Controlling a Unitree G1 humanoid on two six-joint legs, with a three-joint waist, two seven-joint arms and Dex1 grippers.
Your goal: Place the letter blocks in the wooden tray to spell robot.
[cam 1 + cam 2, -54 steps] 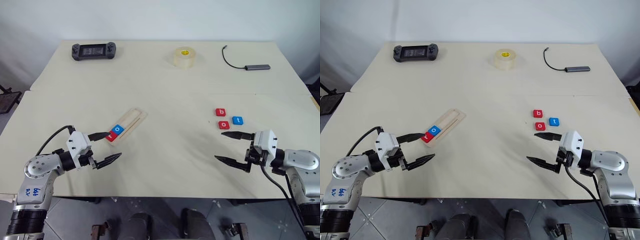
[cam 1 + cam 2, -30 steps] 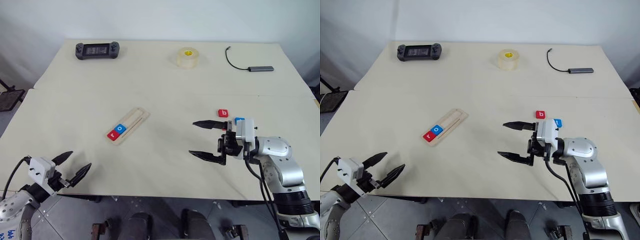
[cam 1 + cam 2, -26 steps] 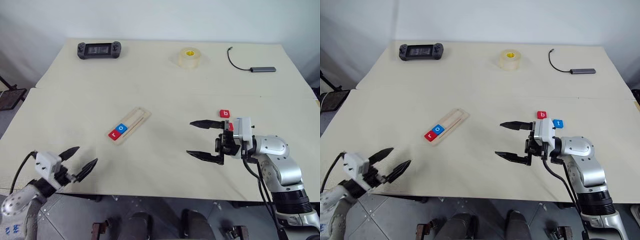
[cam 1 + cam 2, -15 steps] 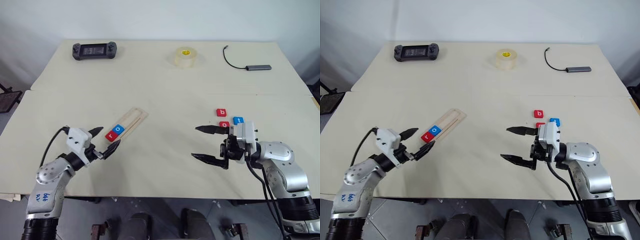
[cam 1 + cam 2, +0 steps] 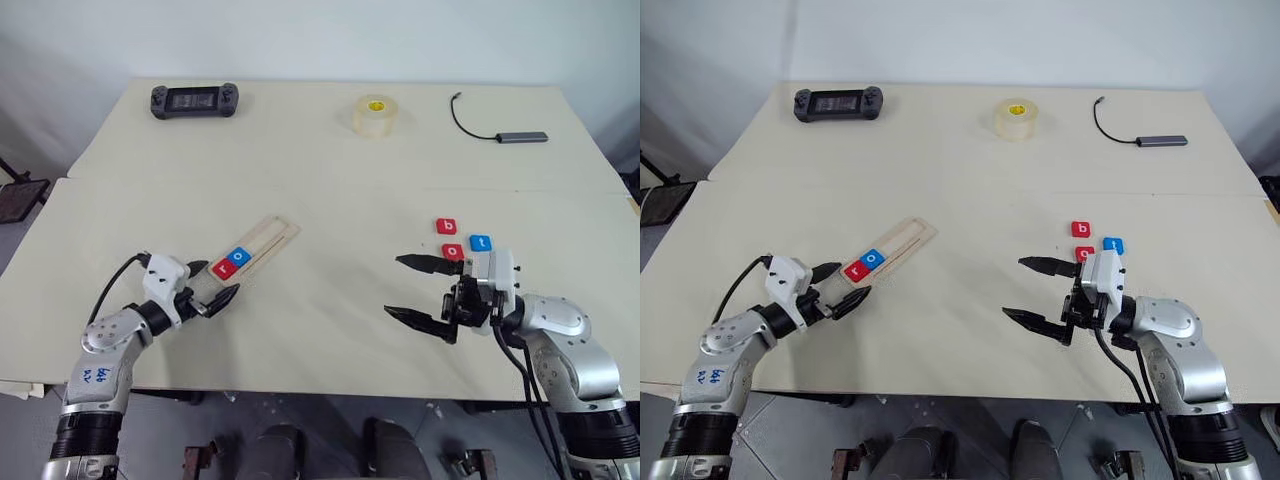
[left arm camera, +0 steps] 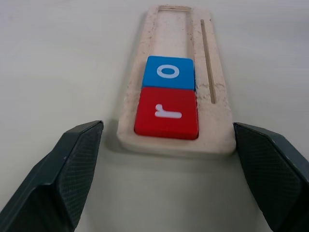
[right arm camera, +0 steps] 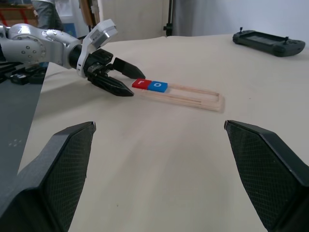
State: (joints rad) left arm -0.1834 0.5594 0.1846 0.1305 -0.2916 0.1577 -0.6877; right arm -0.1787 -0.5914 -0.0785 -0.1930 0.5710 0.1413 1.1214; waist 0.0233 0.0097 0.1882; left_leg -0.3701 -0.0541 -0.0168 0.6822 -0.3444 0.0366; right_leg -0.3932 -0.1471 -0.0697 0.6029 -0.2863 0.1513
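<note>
the wooden tray (image 5: 262, 244) holds a red r block (image 5: 224, 268) and blue o block (image 5: 241, 256). three more blocks (image 5: 453, 239) lie on the bench (image 5: 330, 170). both the left end effector (image 5: 212, 290) and right end effector (image 5: 417, 290) are released.

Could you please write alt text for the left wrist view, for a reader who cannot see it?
A light wooden tray lies on a cream table, holding a red r block at its near end with a blue o block touching it just beyond; the rest of the tray is unfilled. The left gripper is open, its two black fingers flanking the tray's near end.

Silver rounded arm shells, black cables, white wrist blocks, black pointed textured jaws, blue handwritten marking
</note>
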